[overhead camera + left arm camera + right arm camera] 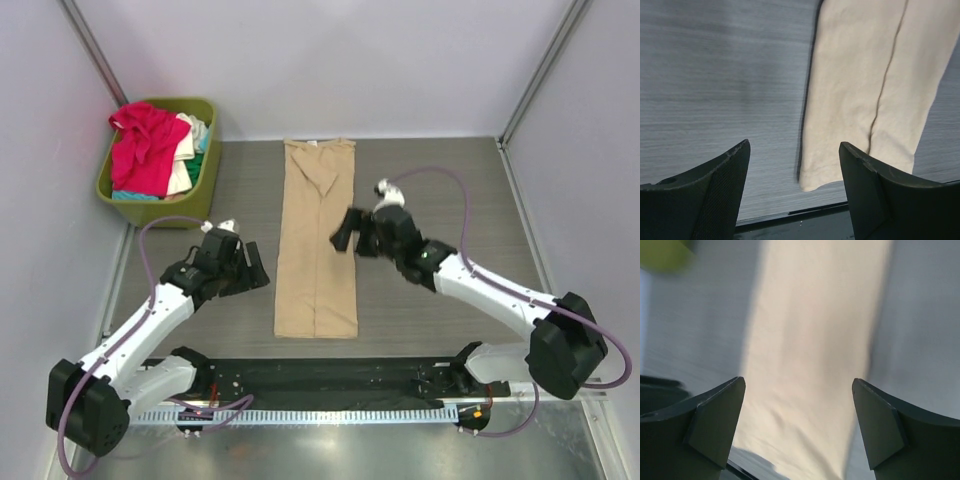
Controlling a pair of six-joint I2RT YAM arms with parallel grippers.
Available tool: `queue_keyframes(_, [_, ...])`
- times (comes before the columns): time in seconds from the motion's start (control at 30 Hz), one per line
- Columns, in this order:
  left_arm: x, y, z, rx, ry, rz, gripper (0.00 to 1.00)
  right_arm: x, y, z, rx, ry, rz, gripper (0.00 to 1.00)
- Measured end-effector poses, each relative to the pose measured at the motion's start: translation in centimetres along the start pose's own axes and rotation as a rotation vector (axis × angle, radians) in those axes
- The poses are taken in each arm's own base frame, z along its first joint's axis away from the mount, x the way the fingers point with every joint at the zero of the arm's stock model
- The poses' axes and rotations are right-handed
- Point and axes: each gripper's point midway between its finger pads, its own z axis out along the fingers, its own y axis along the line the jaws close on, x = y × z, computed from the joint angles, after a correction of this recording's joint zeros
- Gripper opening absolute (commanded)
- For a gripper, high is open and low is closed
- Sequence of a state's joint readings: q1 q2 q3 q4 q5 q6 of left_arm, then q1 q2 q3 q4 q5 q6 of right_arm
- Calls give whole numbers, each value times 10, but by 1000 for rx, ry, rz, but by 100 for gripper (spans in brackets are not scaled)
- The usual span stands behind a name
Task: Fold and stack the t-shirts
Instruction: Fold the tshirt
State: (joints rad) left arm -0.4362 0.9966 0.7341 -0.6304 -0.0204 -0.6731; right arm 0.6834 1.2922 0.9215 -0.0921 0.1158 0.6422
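Observation:
A tan t-shirt [317,240] lies flat in the middle of the table, folded lengthwise into a long narrow strip with the collar at the far end. My left gripper [258,272] is open just left of the strip's near half, apart from the cloth. In the left wrist view that gripper [794,145] has nothing between its fingers, and the tan shirt's [865,75] near corner lies ahead. My right gripper [352,238] hovers open over the strip's right edge. In its wrist view [799,381] the tan cloth [815,315] spreads below. Pink-red [145,140], cream [185,160] and teal [135,196] t-shirts lie heaped in the basket.
The olive-green plastic basket [205,170] stands at the far left corner of the table and shows as a blur [665,252] in the right wrist view. White walls enclose the table on three sides. A black rail [320,375] with the arm bases runs along the near edge.

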Motion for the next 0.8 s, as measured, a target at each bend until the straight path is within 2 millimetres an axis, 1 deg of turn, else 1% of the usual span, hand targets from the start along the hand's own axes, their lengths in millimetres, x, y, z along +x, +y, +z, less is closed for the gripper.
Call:
queue_keyframes(0.07, [19,8,10,-13,36,-17,72,78,-39,-7,88,162,16,93])
queue_keyframes(0.1, [25,10,13,-16,45,-21,72,114,-60,-15,142,248,18,92])
queue_keyframes(0.13, [30,12,16,-16,50,-29,71,149,-76,-26,187,333,12,90])
queue_keyframes(0.17, [35,14,18,-14,56,-36,70,174,-87,-37,219,396,4,90])
queue_keyframes(0.2, [40,14,20,-5,63,-40,70,182,-87,-42,223,404,-2,89])
queue_keyframes(0.27, [48,15,24,11,71,-59,68,181,-67,-51,160,383,28,87])
queue_keyframes(0.33, [56,15,27,29,80,-74,66,181,-55,-57,116,366,60,85])
queue_keyframes(0.37, [60,14,28,38,83,-78,65,183,-52,-59,105,366,71,82])
queue_keyframes(0.43, [67,10,27,64,89,-83,64,194,-50,-63,105,384,91,81])
queue_keyframes(0.47, [70,8,27,75,91,-83,64,200,-51,-65,112,397,94,78])
queue_keyframes(0.57, [77,4,25,105,95,-88,63,223,-52,-72,134,445,94,73])
queue_keyframes(0.6, [80,3,25,110,97,-92,61,226,-51,-73,137,445,103,68])
queue_keyframes(0.67, [87,2,25,121,107,-93,60,233,-48,-76,132,456,108,61])
queue_keyframes(0.7, [90,2,26,124,113,-94,60,235,-48,-76,134,454,116,56])
queue_keyframes(0.8, [104,3,28,136,139,-92,58,238,-46,-75,135,456,142,49])
